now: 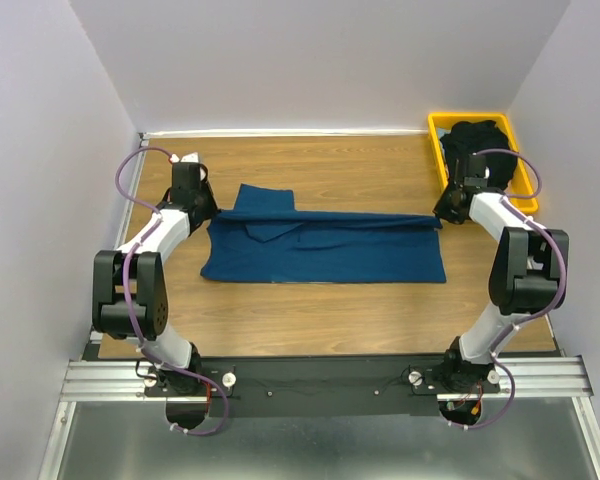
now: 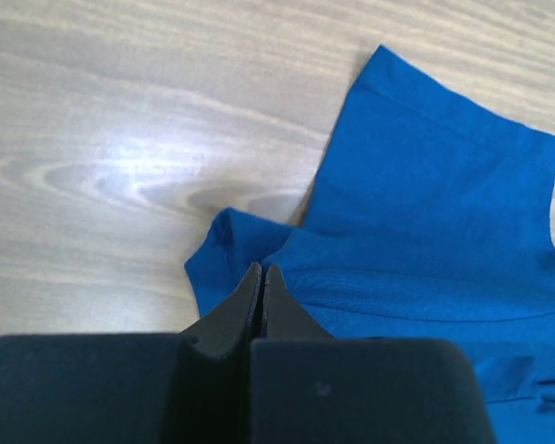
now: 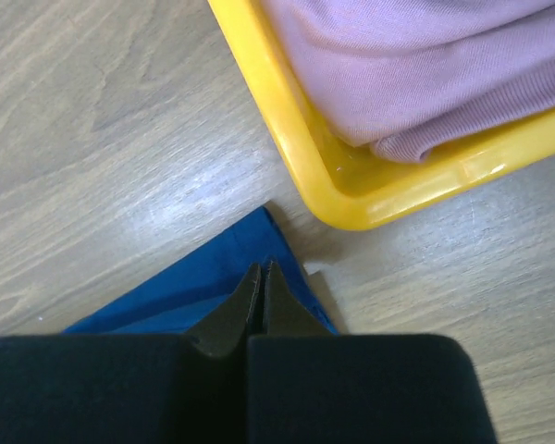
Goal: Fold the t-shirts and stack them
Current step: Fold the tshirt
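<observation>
A dark blue t-shirt (image 1: 325, 250) lies in a long folded band across the wooden table, one sleeve sticking out at its upper left. My left gripper (image 1: 205, 205) is shut at the shirt's left end. Its tips (image 2: 262, 270) pinch a fold of the blue cloth (image 2: 425, 213) and hold it up. My right gripper (image 1: 445, 212) is shut over the shirt's upper right corner (image 3: 194, 287), its tips (image 3: 262, 268) pressed together. A black t-shirt (image 1: 477, 140) lies in the yellow tray (image 1: 437, 140). A pale pink t-shirt (image 3: 425, 65) shows in the tray in the right wrist view.
The yellow tray's rim (image 3: 273, 102) sits just beyond the right gripper, at the table's back right corner. White walls close in the table on the left, back and right. Bare wood lies in front of and behind the blue shirt.
</observation>
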You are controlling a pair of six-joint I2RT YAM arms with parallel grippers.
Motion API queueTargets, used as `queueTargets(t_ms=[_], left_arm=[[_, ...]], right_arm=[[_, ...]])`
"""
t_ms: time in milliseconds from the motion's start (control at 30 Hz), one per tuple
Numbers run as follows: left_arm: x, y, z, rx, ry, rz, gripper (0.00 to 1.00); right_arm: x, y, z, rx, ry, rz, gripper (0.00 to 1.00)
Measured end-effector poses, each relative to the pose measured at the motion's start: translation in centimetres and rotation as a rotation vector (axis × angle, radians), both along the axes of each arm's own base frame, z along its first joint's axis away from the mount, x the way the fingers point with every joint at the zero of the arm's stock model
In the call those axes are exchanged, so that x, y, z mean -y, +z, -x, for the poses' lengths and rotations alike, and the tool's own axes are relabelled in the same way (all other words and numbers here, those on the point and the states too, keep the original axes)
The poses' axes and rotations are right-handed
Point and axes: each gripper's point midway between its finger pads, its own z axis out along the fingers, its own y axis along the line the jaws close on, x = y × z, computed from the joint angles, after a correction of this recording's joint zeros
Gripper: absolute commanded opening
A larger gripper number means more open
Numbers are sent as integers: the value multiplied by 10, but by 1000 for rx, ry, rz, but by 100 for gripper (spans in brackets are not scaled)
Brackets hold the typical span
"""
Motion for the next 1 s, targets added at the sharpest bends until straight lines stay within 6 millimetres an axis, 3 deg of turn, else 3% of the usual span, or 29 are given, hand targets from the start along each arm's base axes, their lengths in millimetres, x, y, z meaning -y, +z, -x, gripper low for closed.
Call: queueTargets(t_ms=[133,367,533,667,700,800,1000], left_arm=[[0,-11,13,-18,8,8,0],[-1,-37,43,-80,26,24,0],[-2,-40,46,-89,37,29,3],[-6,-42,52,-89,63,20,40],[-9,-40,54,-86,68,10,53],[-13,-32,54,-61,89,6,70],[-14,-3,39,18,87,-40,72]], right_arm=[[0,1,6,4,-15,-2,1],[1,-23,29,-61,-40,-4,3],[0,-32,37,-85,-52,-13,14],[3,-34,40,-90,-60,-10,37],[4,-34,40,-90,-61,-6,44],[7,-29,41,-82,-65,-4,49],[4,6,38,-5,-36,14,60]])
